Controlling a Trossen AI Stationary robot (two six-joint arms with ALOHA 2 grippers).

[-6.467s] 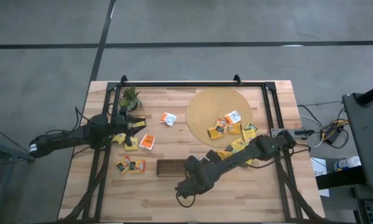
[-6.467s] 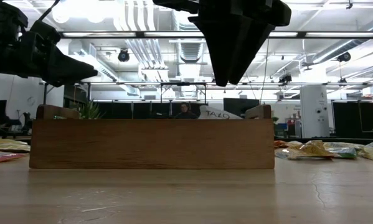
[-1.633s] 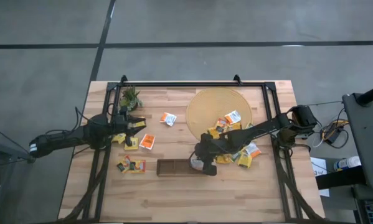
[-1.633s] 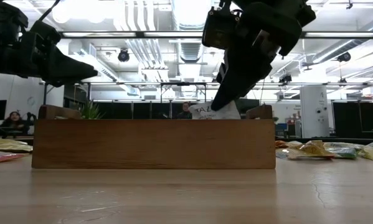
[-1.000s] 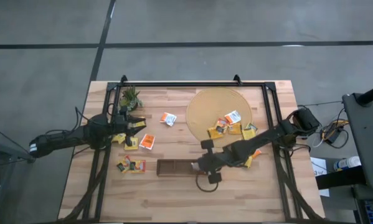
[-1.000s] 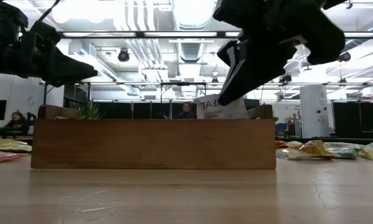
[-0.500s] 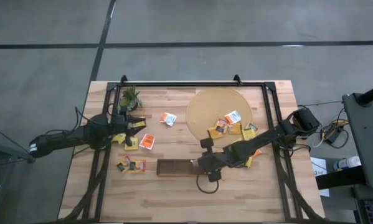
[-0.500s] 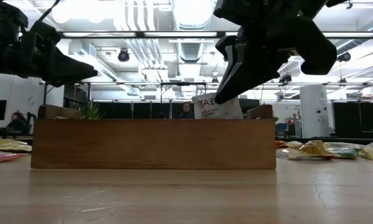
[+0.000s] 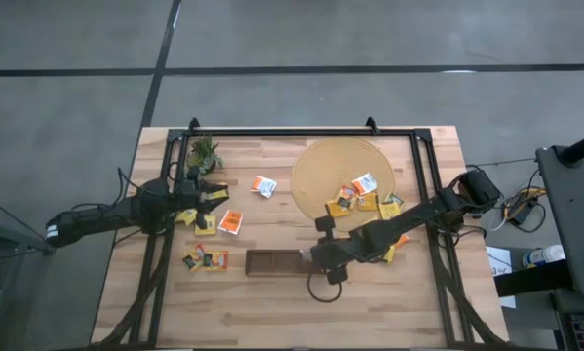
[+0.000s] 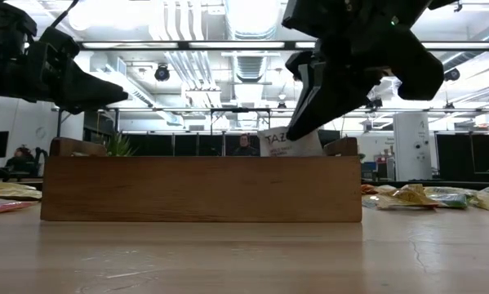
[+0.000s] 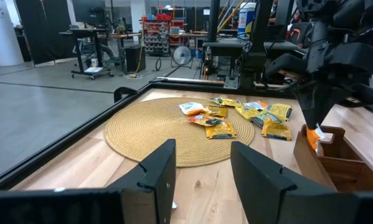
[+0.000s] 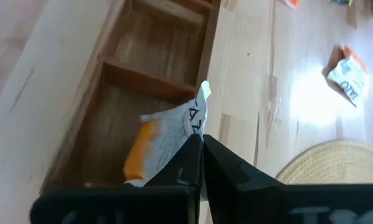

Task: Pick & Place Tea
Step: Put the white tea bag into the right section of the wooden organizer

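Observation:
A dark brown oblong tray (image 9: pixel 275 261) lies on the wooden table near its front. My right gripper (image 9: pixel 309 257) hangs over the tray's right end, shut on a white-and-orange tea sachet (image 12: pixel 166 140), whose top shows above the tray wall (image 10: pixel 286 142). More tea sachets lie flat on the round woven mat (image 9: pixel 330 166) and beside it (image 9: pixel 368 202); others lie at the left (image 9: pixel 231 221). My left gripper (image 11: pixel 202 168) stands open at the table's left, over yellow sachets (image 9: pixel 204 224), with nothing between its fingers. My right gripper pinches the sachet's upper edge (image 12: pixel 197 124) between its two fingers. The fingers (image 12: pixel 185 163) come from above, slanting in from the table's right. The sachet hangs upright below them, its lower part inside the tray's right-end compartment, hidden behind the tray wall in the low view.
A small green plant (image 9: pixel 204 151) stands at the far left. A black frame rail (image 9: pixel 301 132) runs round the table top. The tray has wooden dividers (image 12: pixel 150 82) between its compartments. Bare wood lies in front of the tray (image 9: pixel 272 302).
My right gripper has shifted a little toward the table's left over the tray's right end and turned a good deal, still shut on the sachet. The sachet has stayed upright at the tray's right end.

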